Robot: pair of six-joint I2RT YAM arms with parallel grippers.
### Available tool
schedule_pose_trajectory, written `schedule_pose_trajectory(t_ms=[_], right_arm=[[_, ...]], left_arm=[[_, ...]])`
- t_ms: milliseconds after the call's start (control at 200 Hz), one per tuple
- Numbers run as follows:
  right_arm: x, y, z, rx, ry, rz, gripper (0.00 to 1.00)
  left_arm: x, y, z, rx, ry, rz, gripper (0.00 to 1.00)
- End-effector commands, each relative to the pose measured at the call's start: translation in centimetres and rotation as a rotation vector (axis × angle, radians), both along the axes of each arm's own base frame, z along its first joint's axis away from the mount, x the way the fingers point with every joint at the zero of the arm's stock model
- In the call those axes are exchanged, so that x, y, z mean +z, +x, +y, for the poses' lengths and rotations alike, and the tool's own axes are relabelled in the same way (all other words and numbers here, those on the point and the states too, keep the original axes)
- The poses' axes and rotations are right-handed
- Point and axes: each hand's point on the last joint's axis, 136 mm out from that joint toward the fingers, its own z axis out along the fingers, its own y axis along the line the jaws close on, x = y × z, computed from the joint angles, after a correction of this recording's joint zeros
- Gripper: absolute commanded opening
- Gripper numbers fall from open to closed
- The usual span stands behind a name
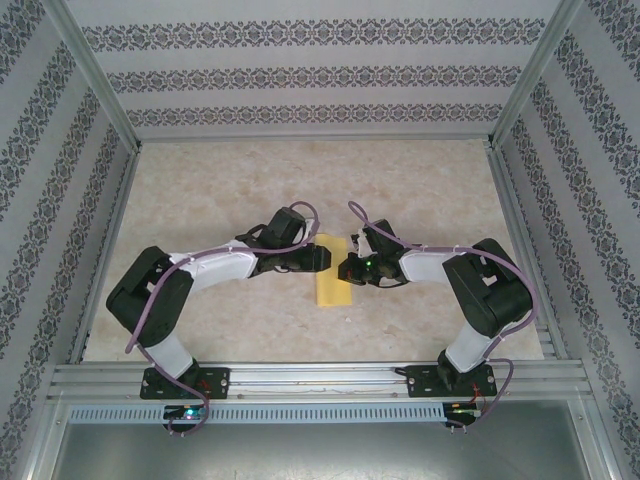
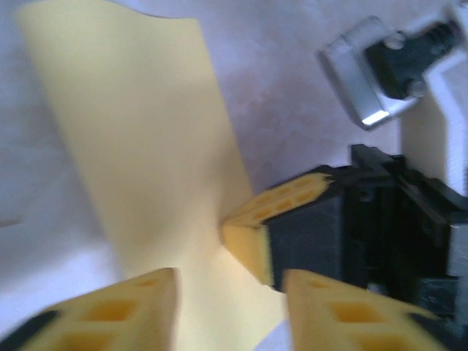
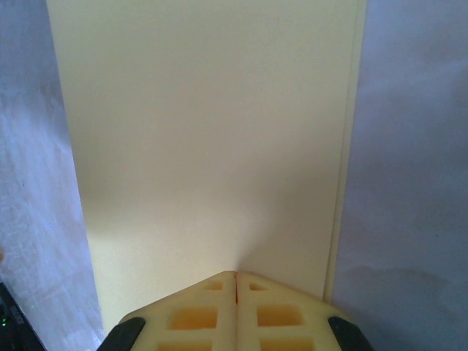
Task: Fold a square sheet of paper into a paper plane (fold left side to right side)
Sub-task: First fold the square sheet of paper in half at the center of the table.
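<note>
Paper [image 1: 333, 288], folded into a narrow strip, is laid at the table [image 1: 420, 190] centre, pressed by the closed right gripper [image 3: 235, 278]; the left gripper [image 2: 230, 322] is closing, empty. Creasing seems underway; firm sliding pressure is needed next.

Bright, even light falls from above on the table [image 1: 300, 180] and washes its pale surface nearly white. The arms [image 1: 215, 265] cast only faint, soft shadows beneath them. The wide view splays the frame rails [image 1: 97, 75] outward toward the top corners. From the left wrist everything is smeared: the square sheet of paper [image 2: 131, 146] has fuzzy edges, the left gripper [image 2: 228, 322] is out of focus, and a metal bracket [image 2: 358, 69] flares white. From the right wrist the paper glows, dimming softly ahead of the right gripper [image 3: 235, 276], and the table looks bluish.
</note>
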Motion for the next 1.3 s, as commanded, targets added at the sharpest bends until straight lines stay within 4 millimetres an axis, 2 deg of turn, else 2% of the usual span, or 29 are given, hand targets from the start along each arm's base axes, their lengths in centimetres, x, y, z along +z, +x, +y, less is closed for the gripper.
schedule_pose_trajectory(t_ms=[0,275,640,859,1044,1169,1294], right_arm=[[-4.0,-2.4,-3.5,-0.031,-0.191,0.109,0.00],[-4.3,-2.6,-3.8,-0.031,-0.203,0.119,0.00],[-4.8,-3.0,-4.4,-0.024,-0.236,0.135,0.00],[-4.9,-3.2,-5.0,-0.028,-0.249,0.145,0.00],[-4.6,-3.2,-4.9,-0.025,-0.238,0.139,0.00],[-4.3,-3.0,-4.6,-0.026,-0.217,0.132,0.00],[-3.9,-2.8,-4.3,-0.026,-0.204,0.124,0.00]], left_arm=[[-0.8,0.1,-1.5,-0.062,-0.081,0.018,0.23],[-4.0,0.3,-0.3,-0.026,-0.031,0.048,0.13],[-6.6,0.2,1.9,0.031,-0.023,0.090,0.08],[-7.5,-0.1,4.2,0.073,0.004,0.107,0.05],[-6.6,-0.1,5.4,0.076,0.013,0.085,0.02],[-4.5,0.1,5.2,0.061,-0.016,0.033,0.01],[-2.1,0.2,3.9,0.028,-0.078,-0.012,0.00]])
